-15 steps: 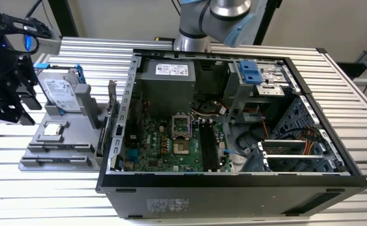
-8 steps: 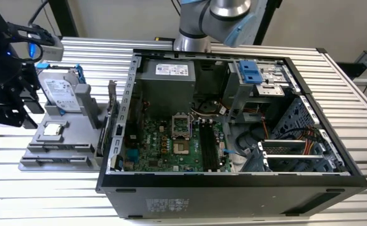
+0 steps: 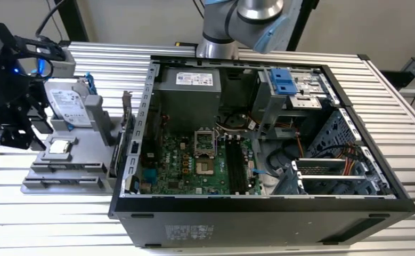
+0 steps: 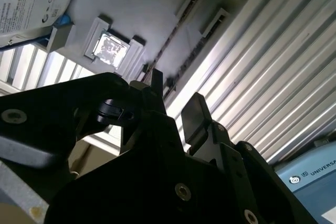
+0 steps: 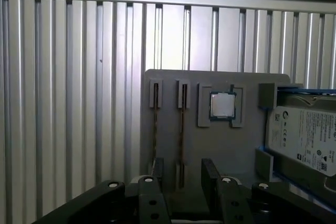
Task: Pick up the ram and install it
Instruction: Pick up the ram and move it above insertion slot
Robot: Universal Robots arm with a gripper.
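Pick step, no grasp yet | your black pincer (image 5: 184, 174) hung wide over the long thin dark ram stick (image 5: 181, 129), on edge in the grey holder plate (image 5: 220, 150) | a grip called for squaring to its flat faces.

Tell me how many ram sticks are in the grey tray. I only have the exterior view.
Observer: Two, in the first wrist view. The nearer ram stick is next to the processor chip, and the farther ram stick is just beyond the nearer one. Both stand on edge in slots of the grey tray.
Operator: Claw open or shut?
Observer: Open. In the first wrist view the claw has its fingers apart and grips nothing. Both sticks sit in their slots.
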